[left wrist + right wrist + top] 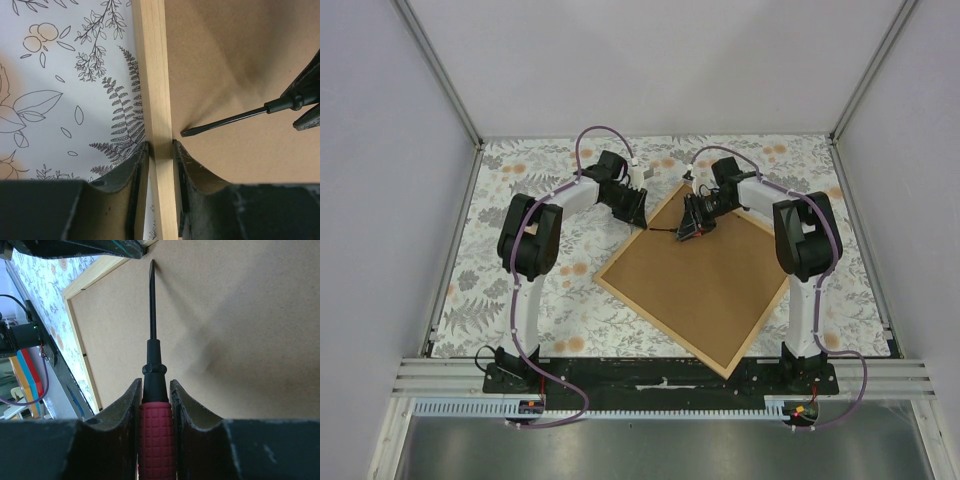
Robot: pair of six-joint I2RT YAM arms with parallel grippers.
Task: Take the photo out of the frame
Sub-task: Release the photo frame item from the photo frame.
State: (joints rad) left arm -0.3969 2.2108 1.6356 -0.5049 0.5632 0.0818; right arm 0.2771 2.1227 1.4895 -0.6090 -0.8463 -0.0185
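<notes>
Brown backing board (pixel 705 285) is facing up: the frame (pixel 157 75) is lying face down on the counter (pixel 520 170), hiding the photo. The left pincer (pixel 159 150) is pinching its far-left side narrowly. The right pincer (pixel 155 385) is gripping a red screwdriver (pixel 152 315), which I think should be levering the board's edge gently.

The counter (pixel 520 300) is covered by a white sheet (pixel 60 75) printed with grey ferns, leaves and pale orange flowers. The frame (pixel 705 285) lies flat on it, back up, with brown board showing inside thin light wooden strips. It is turned cornerwise, right of the middle, its near corner close to the black plate (pixel 660 385) at the front edge.
</notes>
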